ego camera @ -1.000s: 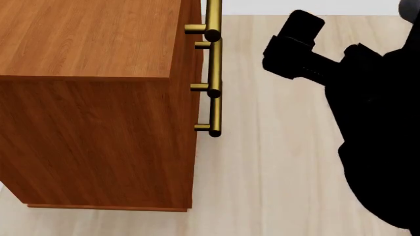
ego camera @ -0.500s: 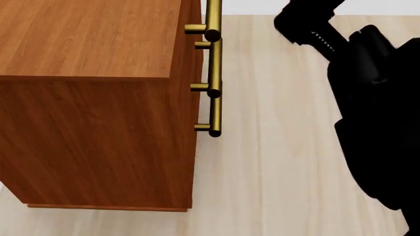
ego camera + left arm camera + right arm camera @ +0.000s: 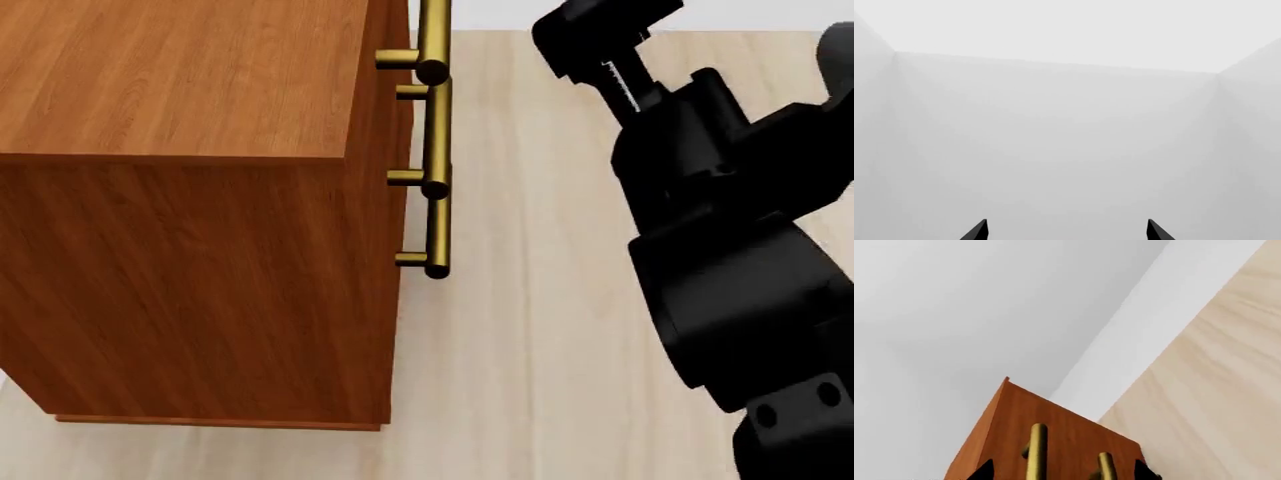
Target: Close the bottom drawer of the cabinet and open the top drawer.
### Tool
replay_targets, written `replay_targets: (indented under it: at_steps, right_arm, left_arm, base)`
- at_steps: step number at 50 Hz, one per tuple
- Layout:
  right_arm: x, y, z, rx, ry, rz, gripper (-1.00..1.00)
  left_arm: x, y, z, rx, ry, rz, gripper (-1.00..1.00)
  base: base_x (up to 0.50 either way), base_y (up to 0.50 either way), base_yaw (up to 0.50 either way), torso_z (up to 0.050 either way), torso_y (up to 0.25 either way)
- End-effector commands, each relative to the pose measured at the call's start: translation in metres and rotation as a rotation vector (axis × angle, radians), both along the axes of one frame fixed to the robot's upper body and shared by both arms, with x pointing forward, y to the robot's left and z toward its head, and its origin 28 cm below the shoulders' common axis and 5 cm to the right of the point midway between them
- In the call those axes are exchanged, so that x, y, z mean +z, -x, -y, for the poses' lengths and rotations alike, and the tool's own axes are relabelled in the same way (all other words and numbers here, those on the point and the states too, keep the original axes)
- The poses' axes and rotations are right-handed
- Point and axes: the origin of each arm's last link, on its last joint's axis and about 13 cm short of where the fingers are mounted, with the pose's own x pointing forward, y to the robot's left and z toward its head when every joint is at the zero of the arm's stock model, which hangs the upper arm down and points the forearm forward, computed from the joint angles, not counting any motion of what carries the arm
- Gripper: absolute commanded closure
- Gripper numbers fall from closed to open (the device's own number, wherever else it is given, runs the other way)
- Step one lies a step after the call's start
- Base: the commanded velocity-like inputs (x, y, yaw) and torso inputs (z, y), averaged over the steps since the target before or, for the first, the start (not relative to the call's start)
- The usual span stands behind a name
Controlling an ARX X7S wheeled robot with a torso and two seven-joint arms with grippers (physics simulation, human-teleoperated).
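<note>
Cabinet (image 3: 187, 200) standing on pale wood floor (image 3: 534, 330), filling the left half of the head view; front face turned toward the right arm, seen edge-on. Three brass bar handles stacked along that front edge: uppermost (image 3: 430, 35), middle (image 3: 434, 135), lowest (image 3: 434, 235). All three drawer fronts appear flush with the cabinet face, bottom drawer (image 3: 400, 250) no longer projecting, so closing step judged done; top drawer (image 3: 390, 40) not yet pulled out. Step in hand judged: approach to the top handle. Right gripper (image 3: 1064, 472) raised beside the cabinet front, apart from it, nothing held; in the right wrist view only two dark fingertips (image 3: 984, 471) visible, set wide apart, with two handle bars and the cabinet's upper corner framed between them. Left gripper (image 3: 1067, 232) pointed at blank grey wall, tips likewise spread, nothing between them. Next move calls for advancing the right gripper until the uppermost bar sits between the fingers, clamping, then drawing straight outward from the cabinet face. Risk: catching the middle bar instead, handles being close together.
</note>
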Motion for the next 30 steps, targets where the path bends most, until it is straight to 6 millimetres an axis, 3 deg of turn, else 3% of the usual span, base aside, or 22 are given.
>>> replay_targets:
  at_steps: [1, 30]
  right_arm:
    - [-0.009, -0.008, -0.01, 0.039, -0.071, -0.021, -1.0]
    - [-0.02, -0.032, -0.026, 0.102, -0.078, -0.059, -1.0]
  left_arm:
    - [0.0, -0.001, 0.0, -0.001, -0.002, -0.002, -1.0]
    - [-0.003, -0.002, -0.004, 0.016, -0.001, -0.01, -1.0]
  base:
    - [0.0, 0.0, 0.0, 0.0, 0.0]
    - [0.0, 0.0, 0.0, 0.0, 0.0]
